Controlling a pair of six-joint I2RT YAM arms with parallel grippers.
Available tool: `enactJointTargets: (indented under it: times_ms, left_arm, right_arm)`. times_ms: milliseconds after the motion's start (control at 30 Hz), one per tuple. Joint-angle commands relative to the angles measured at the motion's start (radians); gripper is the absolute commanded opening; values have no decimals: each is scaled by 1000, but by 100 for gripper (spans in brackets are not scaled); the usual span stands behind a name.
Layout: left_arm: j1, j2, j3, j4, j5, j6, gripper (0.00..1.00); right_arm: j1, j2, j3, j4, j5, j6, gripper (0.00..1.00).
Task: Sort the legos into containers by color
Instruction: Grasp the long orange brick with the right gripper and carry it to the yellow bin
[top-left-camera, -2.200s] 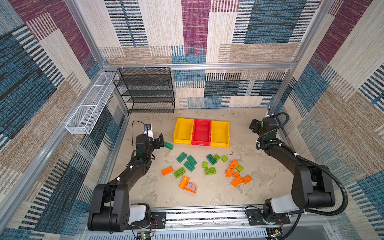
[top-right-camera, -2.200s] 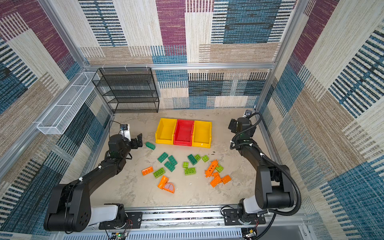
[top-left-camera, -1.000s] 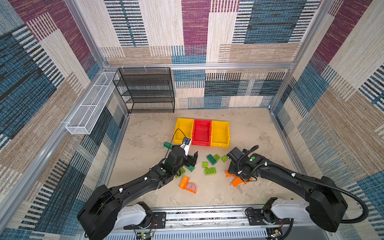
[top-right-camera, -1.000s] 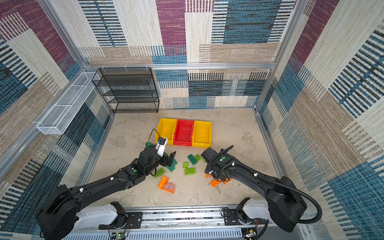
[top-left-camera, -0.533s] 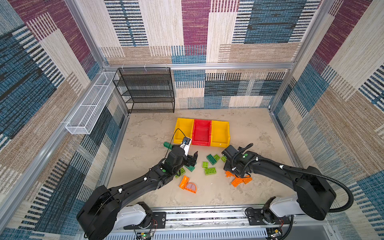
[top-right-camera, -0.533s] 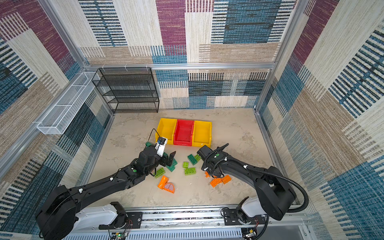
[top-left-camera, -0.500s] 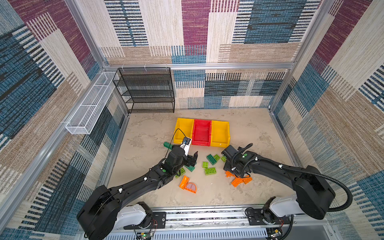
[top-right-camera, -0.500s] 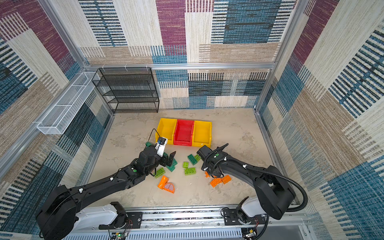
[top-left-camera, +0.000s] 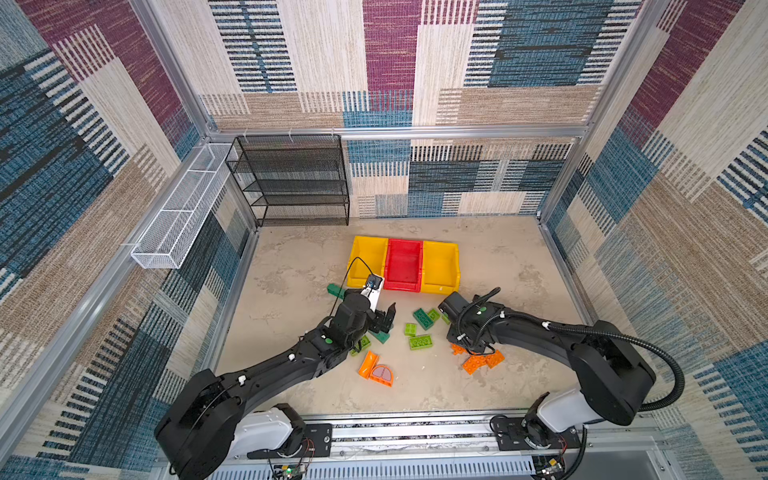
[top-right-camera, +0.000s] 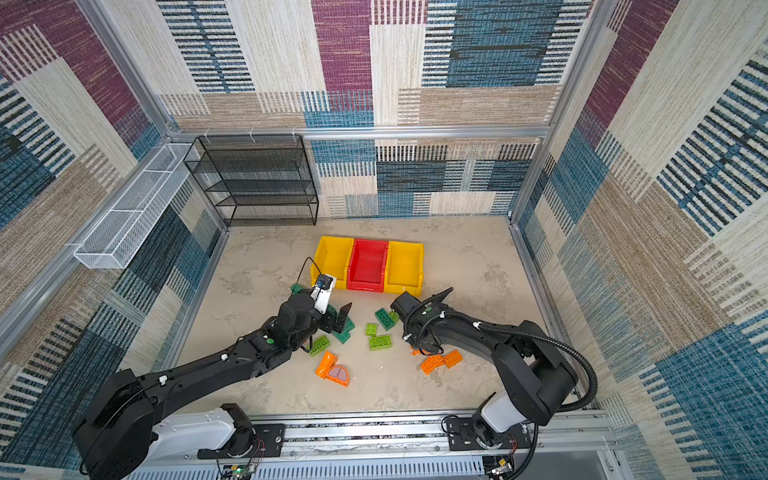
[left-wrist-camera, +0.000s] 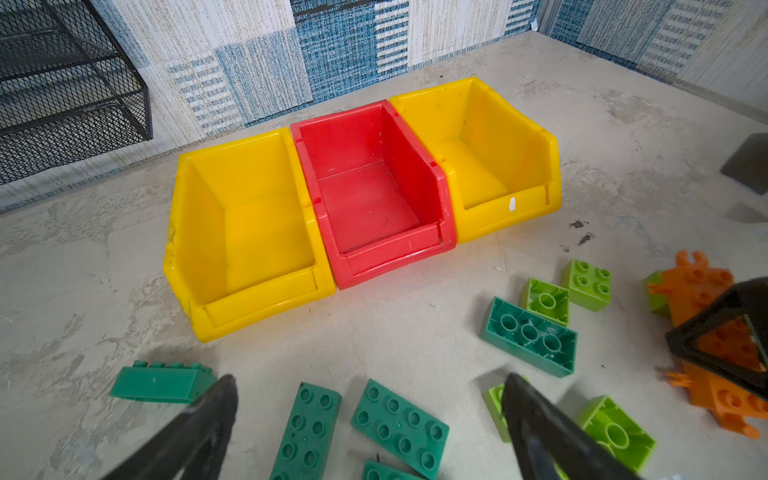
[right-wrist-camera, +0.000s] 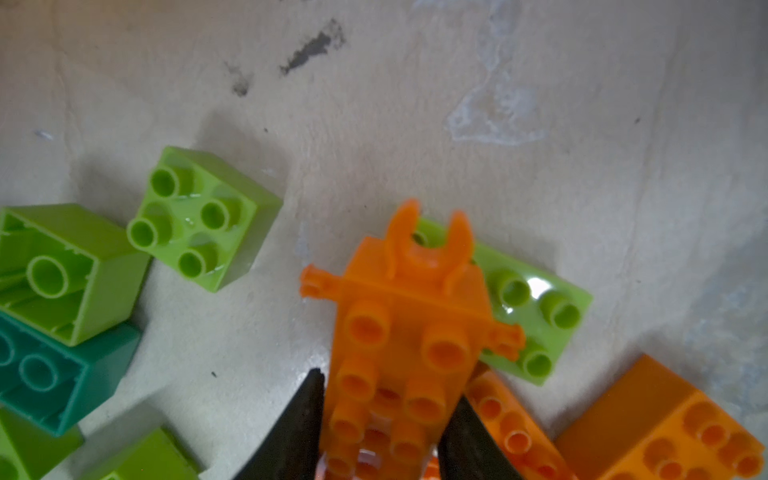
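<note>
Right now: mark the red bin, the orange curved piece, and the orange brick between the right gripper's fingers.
red bin (top-left-camera: 402, 286): in a top view, on its front wall.
orange curved piece (top-left-camera: 381, 374): in a top view, on its pinkish semicircular face.
orange brick (right-wrist-camera: 399, 332): right wrist view, on its studded top.

Green and orange legos (top-left-camera: 419, 341) lie scattered before three adjoining containers (top-left-camera: 401, 286).

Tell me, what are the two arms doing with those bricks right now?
Left gripper open, hovering over dark green bricks. Right gripper shut on long orange brick. All three bins empty. Lime brick close at its tip.
</note>
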Motion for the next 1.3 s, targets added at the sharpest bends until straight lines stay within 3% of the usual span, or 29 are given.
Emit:
enactJointTargets:
  times_ms: [0, 100, 367, 600, 933, 1000, 1167, 1267]
  left_arm:
    - [1, -12, 1, 10, -26, 25, 99]
    - [1, -25, -5, 10, -34, 24, 99]
    - [1, -76, -26, 1, -66, 6, 99]
    - [1, -132, -35, -35, -78, -17, 99]
    - [1, -195, -33, -105, -78, -78, 99]
    - [0, -199, -31, -111, -82, -76, 99]
    - [1, -177, -7, -117, -96, -57, 99]
    - [1, -151, 3, -97, -87, -56, 99]
  right_arm:
    - [2, 0, 11, 14, 0, 13, 35]
    - [2, -21, 36, -13, -1, -2, 30]
    - [1, 1, 290, -123, 60, -144, 30]
    - [-90, 172, 543, -64, 47, -370, 30]
    - [-205, 461, 781, -19, -6, -580, 32]
    - [-219, 492, 815, -4, -21, -608, 37]
    - [-238, 526, 882, -21, -30, -649, 67]
    - [-238, 493, 883, -37, -42, -665, 72]
